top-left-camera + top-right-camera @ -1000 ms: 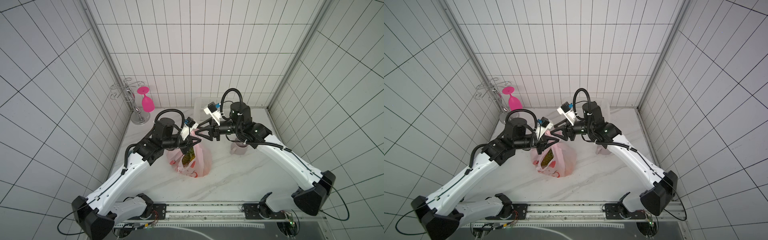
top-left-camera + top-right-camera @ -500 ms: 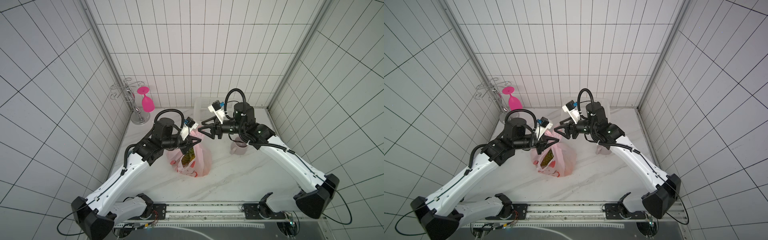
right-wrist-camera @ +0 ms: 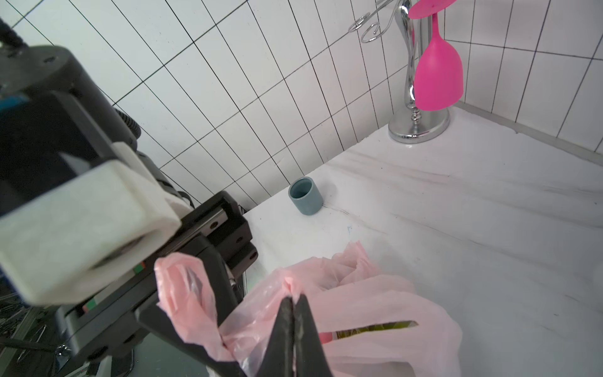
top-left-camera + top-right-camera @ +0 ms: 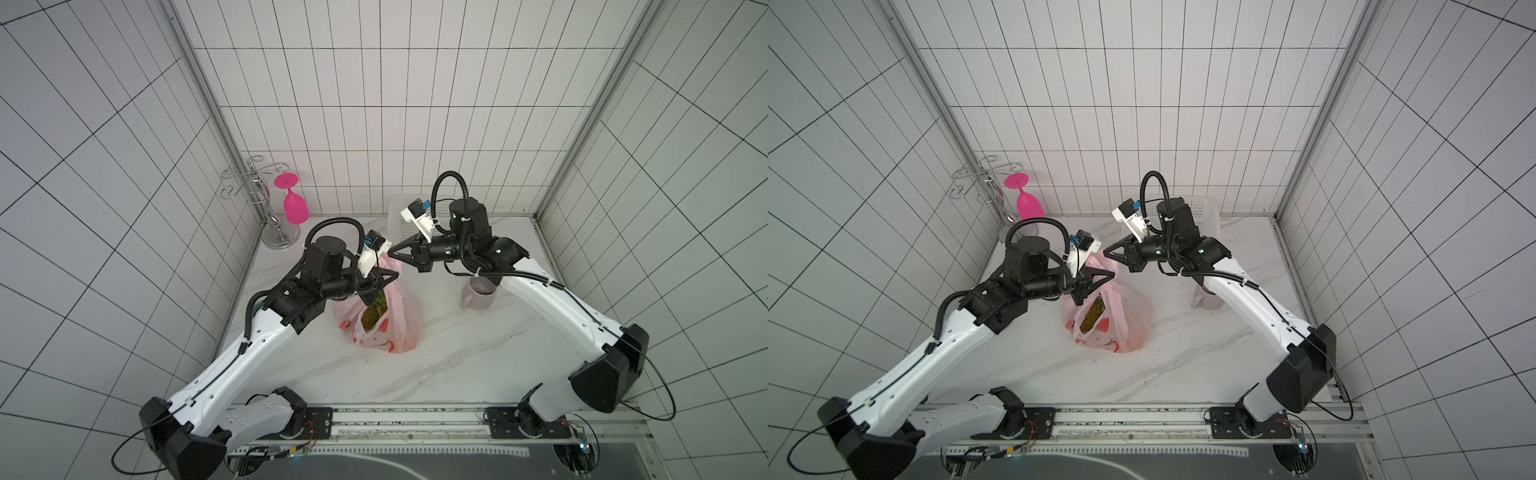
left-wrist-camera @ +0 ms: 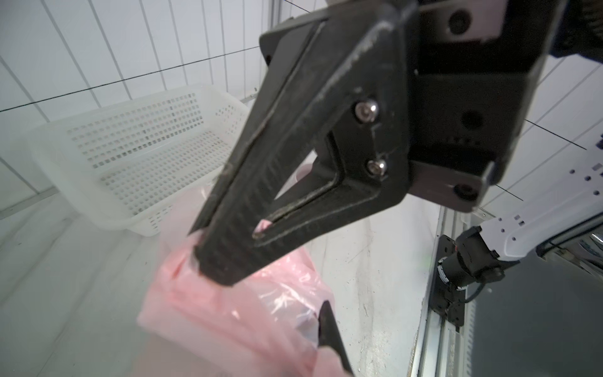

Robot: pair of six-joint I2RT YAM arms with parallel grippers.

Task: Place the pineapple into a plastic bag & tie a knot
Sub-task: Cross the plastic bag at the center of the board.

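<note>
Plastic bag (image 4: 405, 322) stands mid-desk (image 4: 457, 370) with the pineapple (image 4: 374, 319) already inside, visible through the gap in the mouth, so loading is done and this is the tie step. Left fingers (image 4: 395, 274) are over the bag top, fully closed on one pink handle strip (image 3: 184, 290); the right wrist view shows that strip looped round a finger and twisted below it. Right fingers (image 4: 391, 254) sit tip to tip with them, just beyond, also fully closed, nipping a bunch of film at the bag mouth; the left wrist view shows pink squeezed out at the seam between them. No knot visible: the film is gathered but nothing looks passed through. Judgement: the next move needs one strip carried round and through the other, then a pull apart, without losing either pinch. The film is thin and slippery, so slip-out or tearing is the risk, and a hard pull could tip the bag. Further back: mauve mug (image 4: 478, 293) under the right arm, small grey-blue cup (image 3: 305, 196) against the tiled wall, white basket (image 5: 140, 143), and chrome rack (image 4: 280, 239) with pink glass (image 4: 296, 205) at the back.
</note>
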